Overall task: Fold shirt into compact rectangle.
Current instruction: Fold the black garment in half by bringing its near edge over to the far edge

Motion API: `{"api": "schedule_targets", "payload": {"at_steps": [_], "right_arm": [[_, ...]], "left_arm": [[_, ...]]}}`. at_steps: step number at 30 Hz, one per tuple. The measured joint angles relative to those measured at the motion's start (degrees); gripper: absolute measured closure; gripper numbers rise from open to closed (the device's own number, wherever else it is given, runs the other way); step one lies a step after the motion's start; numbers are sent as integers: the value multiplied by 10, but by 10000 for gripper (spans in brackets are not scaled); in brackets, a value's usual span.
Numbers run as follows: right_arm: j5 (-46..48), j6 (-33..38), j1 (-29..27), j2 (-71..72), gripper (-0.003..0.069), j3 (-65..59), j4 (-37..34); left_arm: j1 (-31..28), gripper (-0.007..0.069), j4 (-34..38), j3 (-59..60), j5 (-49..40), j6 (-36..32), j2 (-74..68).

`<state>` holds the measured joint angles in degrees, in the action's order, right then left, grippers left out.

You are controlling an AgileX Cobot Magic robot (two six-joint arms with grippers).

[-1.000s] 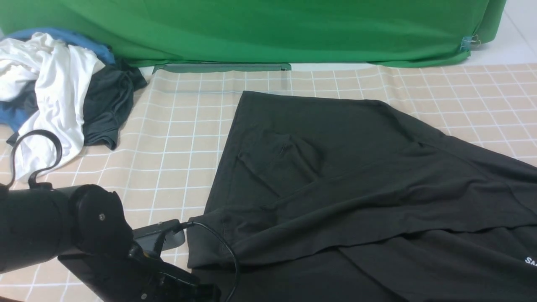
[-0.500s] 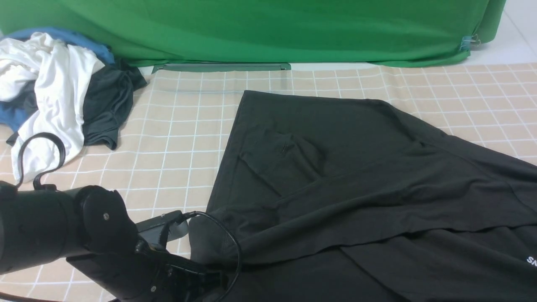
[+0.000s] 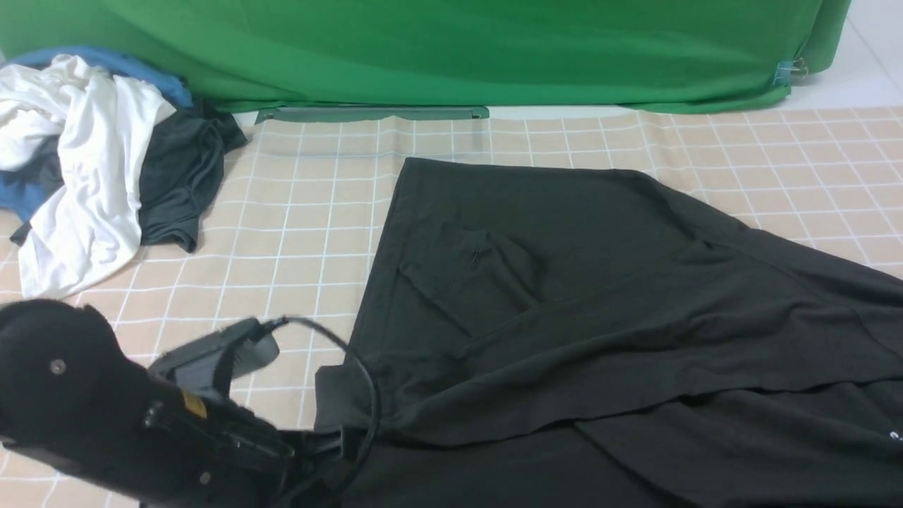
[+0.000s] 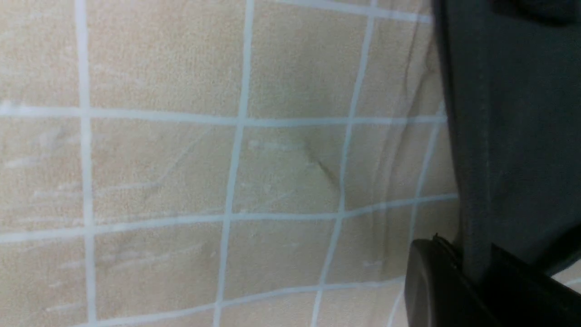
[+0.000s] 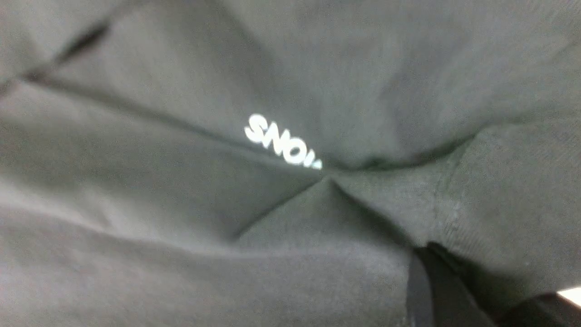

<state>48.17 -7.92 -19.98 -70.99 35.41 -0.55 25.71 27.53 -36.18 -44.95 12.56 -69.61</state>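
The black shirt (image 3: 564, 282) lies spread over the middle and right of the checked table, with folds and a sleeve flap on top. My left gripper (image 3: 331, 444) sits at the shirt's near left corner, shut on the hem. In the left wrist view the dark cloth (image 4: 513, 136) runs down between the gripper's (image 4: 476, 268) two fingers. My right gripper is outside the front view. In the right wrist view it (image 5: 454, 268) is shut on bunched shirt fabric (image 5: 181, 195), close to the white "SNOW" print (image 5: 281, 143).
A pile of clothes sits at the back left: a white garment (image 3: 85, 155), a smaller dark grey one (image 3: 183, 176) and a blue one (image 3: 21, 194). A green backdrop (image 3: 423, 49) closes the far edge. The beige checked cloth (image 3: 296, 233) shows between pile and shirt.
My left arm has risen, still at the shirt's near left corner. The white print at the right edge has slid almost out of view.
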Motion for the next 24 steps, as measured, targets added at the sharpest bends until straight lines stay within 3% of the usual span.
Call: {"api": "schedule_targets", "payload": {"at_steps": [12,24], "right_arm": [[-5,-23,-1,-10,583,92,14],[-67,-43,-2,-116,583,129,10]], "left_arm": [[-2,604,-31,-179,46,21,-101],[-91,604,-32,-377,44,-4,-254]]}}
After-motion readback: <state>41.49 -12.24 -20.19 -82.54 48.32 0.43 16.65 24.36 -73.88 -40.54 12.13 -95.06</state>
